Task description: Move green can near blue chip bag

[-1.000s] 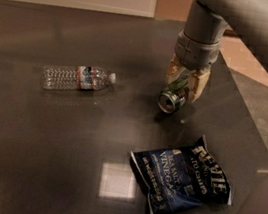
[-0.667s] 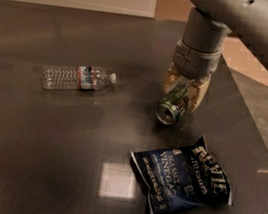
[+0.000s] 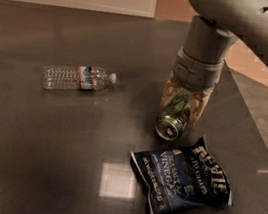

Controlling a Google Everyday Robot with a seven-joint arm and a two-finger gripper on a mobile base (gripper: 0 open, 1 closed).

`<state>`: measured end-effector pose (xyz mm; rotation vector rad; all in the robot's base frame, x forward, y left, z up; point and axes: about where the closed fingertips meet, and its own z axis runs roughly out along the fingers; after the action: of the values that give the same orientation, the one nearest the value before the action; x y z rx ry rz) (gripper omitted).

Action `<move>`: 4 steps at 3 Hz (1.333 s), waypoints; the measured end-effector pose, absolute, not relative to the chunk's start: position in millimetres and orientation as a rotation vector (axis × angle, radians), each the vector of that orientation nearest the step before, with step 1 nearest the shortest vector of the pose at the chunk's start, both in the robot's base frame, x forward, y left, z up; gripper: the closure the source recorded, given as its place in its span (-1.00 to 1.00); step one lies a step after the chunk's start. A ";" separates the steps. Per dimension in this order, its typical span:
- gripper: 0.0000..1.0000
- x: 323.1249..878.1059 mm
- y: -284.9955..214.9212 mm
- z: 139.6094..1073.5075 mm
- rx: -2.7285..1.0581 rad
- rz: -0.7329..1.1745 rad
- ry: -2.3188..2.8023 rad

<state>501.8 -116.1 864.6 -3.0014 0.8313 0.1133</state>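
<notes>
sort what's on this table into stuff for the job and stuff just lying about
Job: green can, gripped by the claw right of centre; blue chip bag, just nearer the camera.
Lying about: clear water bottle with red label, on its side.

The blue chip bag, near right on the worktop, reads "SEA SALT & VINEGAR". The markings on the green can, clamped in the tool just beyond, are illegible.

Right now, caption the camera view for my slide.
Gripper holds the green can just behind the blue chip bag; plastic bottle lies apart.
</notes>
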 end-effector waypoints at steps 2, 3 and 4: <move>-0.26 495.9 -115.6 851.3 -3.011 0.130 0.824; -0.74 496.7 -115.4 848.6 -3.005 0.136 0.833; -1.00 500.5 -113.0 848.2 -2.994 0.115 0.830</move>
<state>500.5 -113.0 848.2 -2.9945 0.8302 0.1151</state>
